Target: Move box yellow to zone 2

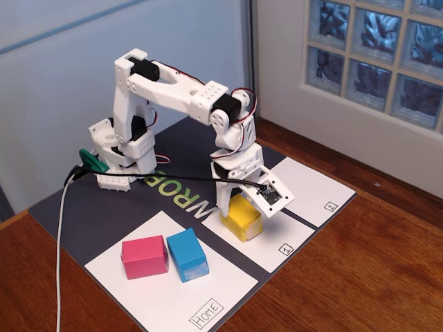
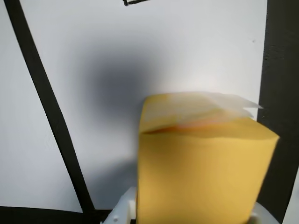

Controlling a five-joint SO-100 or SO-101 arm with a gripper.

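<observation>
Over zone 1 sheet [image 1: 291,238], claw [image 1: 235,200] closing on box yellow [image 1: 242,218]; fingertips hidden, box blurred in wrist view.

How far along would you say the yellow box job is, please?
Done: the gripper is down over the yellow box. Now: the box sits between the jaws over the zone marked 1. Left: carrying it to the zone marked 2.
</observation>
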